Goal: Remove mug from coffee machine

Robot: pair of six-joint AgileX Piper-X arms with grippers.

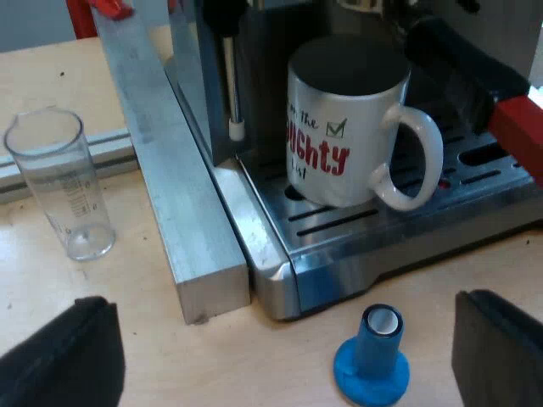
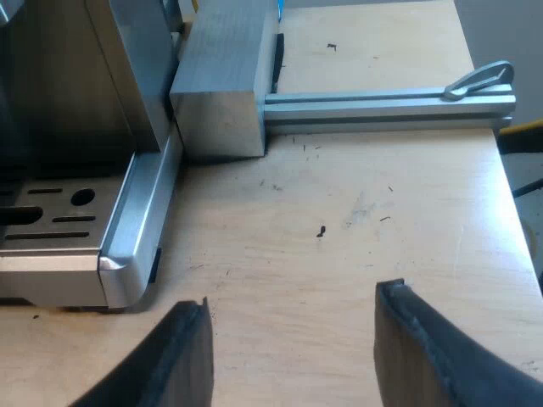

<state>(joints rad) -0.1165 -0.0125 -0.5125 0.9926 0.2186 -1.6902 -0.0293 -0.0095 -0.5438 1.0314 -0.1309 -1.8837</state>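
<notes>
Approach step, we judge. The mug (image 1: 344,127) stands upright on the drip tray (image 1: 356,222) of the espresso machine (image 1: 197,93), untouched. Left hand (image 1: 284,305) faces it, released. Right hand (image 2: 293,305) is released over the counter (image 2: 356,220) by the tray's corner. Next: advance left, grip the mug, lift clear.

Pale wooden tabletop (image 2: 339,280), aluminium rail (image 2: 373,106)

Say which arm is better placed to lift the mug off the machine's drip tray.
Left, probably. The left gripper is open and faces the mug on the drip tray, handle in sight; the blue tamper stands between them. The right gripper, open, hangs over the table by the tray's corner.
</notes>
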